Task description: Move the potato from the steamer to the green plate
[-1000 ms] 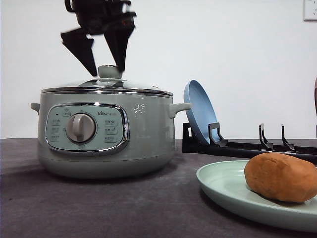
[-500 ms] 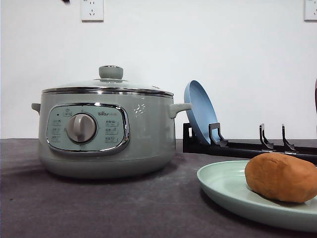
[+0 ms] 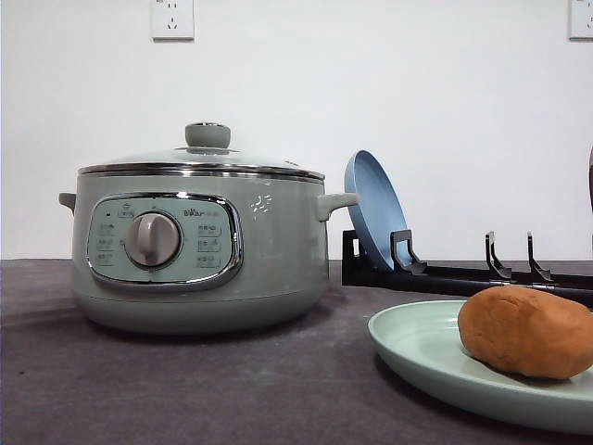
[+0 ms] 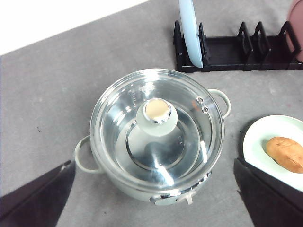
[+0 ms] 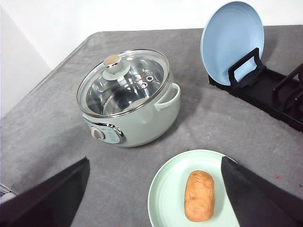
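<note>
Potato [image 3: 526, 331]: lies on its side on the green plate [image 3: 417, 352], touching the plate's flat floor; from the right wrist camera it [image 5: 199, 195] sits near the plate's middle, and from the left wrist camera it [image 4: 285, 153] shows on the plate [image 4: 258, 142] off to one side of the pot.
Green plate: flat on the grey bench [image 3: 185, 389], near the steamer but apart from it; in the right wrist view its rim [image 5: 163, 189] is only partly seen and pale.
Steamer [image 3: 199, 246]: upright on the bench, dial facing the front camera, glass lid [image 4: 156, 125] seated on the rim with its knob [image 3: 208, 135] on top; through the glass the inside looks shiny metal.
Blue plate [image 3: 372, 209]: stands on edge in the first slot of the black rack [image 3: 463, 273], behind the steamer's side handle.
Left claw [image 4: 156, 208]: two dark fingers wide apart at the picture's lower corners, high over the steamer, touching nothing.
Right claw [image 5: 156, 198]: fingers likewise spread apart, above the green plate, gripping nothing.
Wall: white, with a socket [image 3: 172, 19] above the steamer.
</note>
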